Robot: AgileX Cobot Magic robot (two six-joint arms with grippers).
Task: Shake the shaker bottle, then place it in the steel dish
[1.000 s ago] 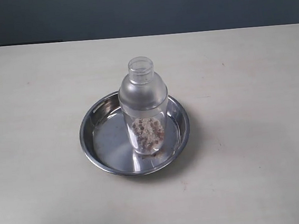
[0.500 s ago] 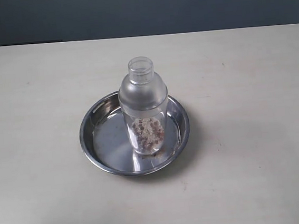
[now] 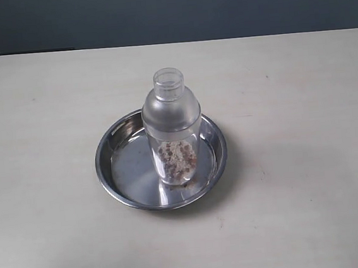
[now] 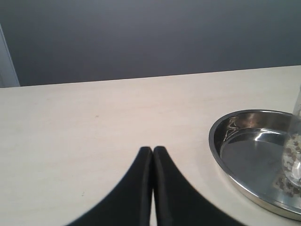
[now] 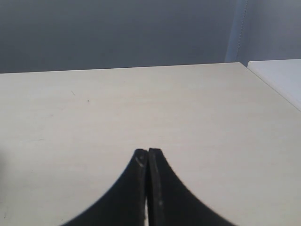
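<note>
Found the bottle (image 3: 172, 128) standing upright inside the dish (image 3: 127, 170), cap up, base flat on the steel floor, a little right of the dish's middle and toward its near side. Saw brownish beads (image 3: 177, 158) heaped in the lower part of the bottle, at rest. Spotted no arm anywhere in the outside view, and nothing touching bottle or dish.

Caught the left gripper (image 4: 153, 149) in its own wrist view with both black fingers pressed together, clenched on nothing, high over the bare table (image 4: 70, 136) and apart from the dish. Caught the right gripper (image 5: 147, 151) likewise clenched and empty, with only plain tabletop and a grey wall (image 5: 117, 33) ahead.

Judged the setting-down finished, given the bottle freestanding within the rim and both grippers clear of it. Could not confirm the shaking from these pictures alone, since beads at rest gave no sign either way. Judged the task at or very near its end, with little left beyond parking the arms.
</note>
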